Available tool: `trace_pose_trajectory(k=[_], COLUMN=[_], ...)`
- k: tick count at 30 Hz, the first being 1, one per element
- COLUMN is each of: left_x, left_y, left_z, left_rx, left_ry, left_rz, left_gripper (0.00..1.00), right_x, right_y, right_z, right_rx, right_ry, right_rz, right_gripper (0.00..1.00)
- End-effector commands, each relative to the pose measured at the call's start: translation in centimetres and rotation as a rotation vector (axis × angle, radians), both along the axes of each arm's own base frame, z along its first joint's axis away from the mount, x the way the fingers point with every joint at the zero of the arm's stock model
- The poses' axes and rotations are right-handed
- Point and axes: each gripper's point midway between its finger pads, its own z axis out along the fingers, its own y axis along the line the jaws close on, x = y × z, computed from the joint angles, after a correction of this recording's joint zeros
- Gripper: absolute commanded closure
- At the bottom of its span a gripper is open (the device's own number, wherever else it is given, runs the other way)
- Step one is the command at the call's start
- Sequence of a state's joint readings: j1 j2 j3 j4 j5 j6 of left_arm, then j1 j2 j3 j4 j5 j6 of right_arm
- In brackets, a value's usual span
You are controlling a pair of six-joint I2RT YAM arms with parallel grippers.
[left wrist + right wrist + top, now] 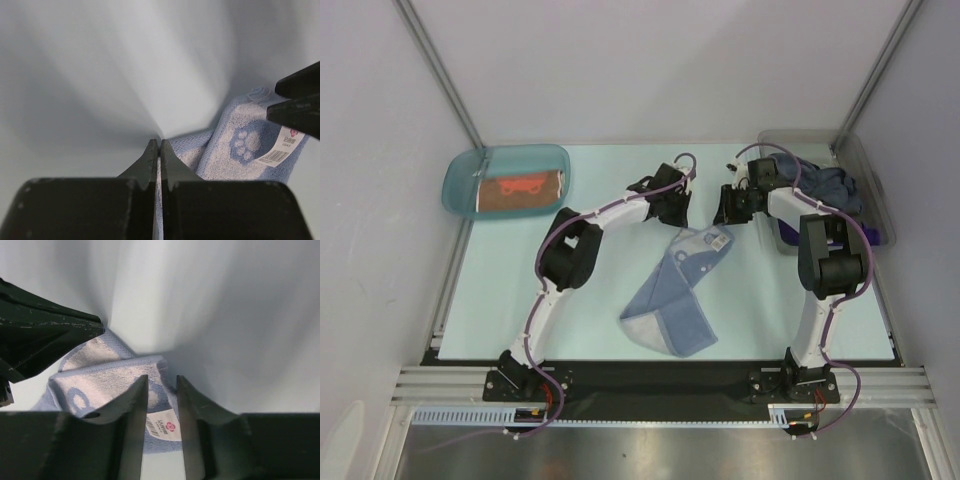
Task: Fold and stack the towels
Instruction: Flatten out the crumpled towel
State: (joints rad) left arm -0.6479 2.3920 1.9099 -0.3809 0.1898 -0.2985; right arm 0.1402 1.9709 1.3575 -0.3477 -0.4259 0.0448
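Observation:
A pale blue-white towel (pixel 670 310) with a paw print lies loosely folded in the middle of the table. Its far end reaches up between my two grippers. My left gripper (pixel 672 215) is shut on the towel's far left edge; in the left wrist view (pixel 159 142) a thin strip of cloth (pixel 245 145) sits between the closed fingers. My right gripper (pixel 728 212) is over the far right corner. In the right wrist view (pixel 162 379) its jaws stand apart around the corner (pixel 100 380) and its white label (pixel 162 426).
A teal tray (pixel 460 175) at the far left holds a folded orange-brown towel (pixel 520 190). A clear grey bin (pixel 790 140) at the far right holds a grey-blue towel (pixel 820 185) and a purple one (pixel 875 235). Walls enclose the table.

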Motion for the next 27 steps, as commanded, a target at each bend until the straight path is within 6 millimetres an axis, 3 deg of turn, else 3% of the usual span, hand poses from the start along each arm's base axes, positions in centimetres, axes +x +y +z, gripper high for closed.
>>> trace_pose_trajectory(k=[1, 3, 5, 7, 12, 13, 15, 16, 17, 18, 20, 21, 22, 23, 24, 26, 27], left_x=[-3.5, -2.4, -1.5, -0.8, -1.1, -1.8, -2.5, -3.7, -4.2, -4.5, -6.3, -6.5, -7.7, -7.7, -8.1, -9.0, -9.2], left_y=[1.5, 2.7, 3.7, 5.6, 10.8, 12.1, 13.5, 14.3, 14.7, 14.9, 15.4, 14.7, 14.7, 14.2, 14.1, 13.7, 13.5], left_z=[-0.5, 1.9, 3.7, 6.0, 8.5, 7.6, 8.9, 7.7, 7.6, 8.5, 7.0, 7.7, 6.6, 6.7, 6.5, 5.9, 5.7], left_rx=[0.059, 0.014, -0.019, -0.04, 0.038, 0.073, 0.078, 0.098, 0.099, 0.082, 0.079, 0.027, 0.021, -0.003, -0.006, -0.001, -0.001], left_ry=[0.121, 0.112, 0.099, 0.074, 0.022, 0.037, 0.006, 0.033, 0.035, 0.014, 0.052, 0.045, 0.071, 0.056, 0.063, 0.075, 0.078], left_rz=[0.004, 0.045, 0.086, 0.136, 0.266, 0.29, 0.325, 0.334, 0.344, 0.353, 0.354, 0.335, 0.318, 0.308, 0.305, 0.283, 0.279], left_gripper=[1.0, 1.0, 1.0, 1.0, 1.0, 1.0, 1.0, 1.0, 1.0, 1.0, 1.0, 1.0, 1.0, 1.0, 1.0, 1.0, 1.0], right_x=[0.6, 0.7, 0.8, 0.6, -1.7, -2.6, -4.1, -4.4, -5.5, -5.5, -5.8, -6.1, -6.2, -5.9, -5.9, -5.5, -5.2], right_y=[1.1, 1.8, 2.6, 3.7, 5.4, 5.5, 5.4, 4.9, 4.1, 3.2, 2.5, 2.1, 2.0, 1.3, 1.1, 0.5, 0.2], right_z=[1.2, 2.2, 4.0, 5.8, 11.9, 11.6, 11.4, 12.2, 10.3, 9.8, 9.1, 8.2, 7.7, 7.1, 6.9, 6.8, 7.0], right_rx=[0.041, 0.056, 0.069, 0.074, 0.12, 0.13, 0.143, 0.128, 0.112, 0.095, 0.112, 0.106, 0.103, 0.071, 0.055, 0.057, 0.055], right_ry=[-0.046, -0.061, -0.091, -0.128, -0.278, -0.278, -0.271, -0.317, -0.276, -0.275, -0.253, -0.236, -0.211, -0.198, -0.175, -0.118, -0.093], right_rz=[0.041, 0.065, 0.088, 0.12, 0.196, 0.208, 0.218, 0.218, 0.194, 0.163, 0.106, 0.086, 0.054, 0.008, -0.024, -0.15, -0.21], right_gripper=[0.73, 0.9, 1.0, 1.0, 1.0, 1.0, 1.0, 1.0, 1.0, 1.0, 1.0, 0.95, 0.92, 0.9, 0.82, 0.75, 0.65])
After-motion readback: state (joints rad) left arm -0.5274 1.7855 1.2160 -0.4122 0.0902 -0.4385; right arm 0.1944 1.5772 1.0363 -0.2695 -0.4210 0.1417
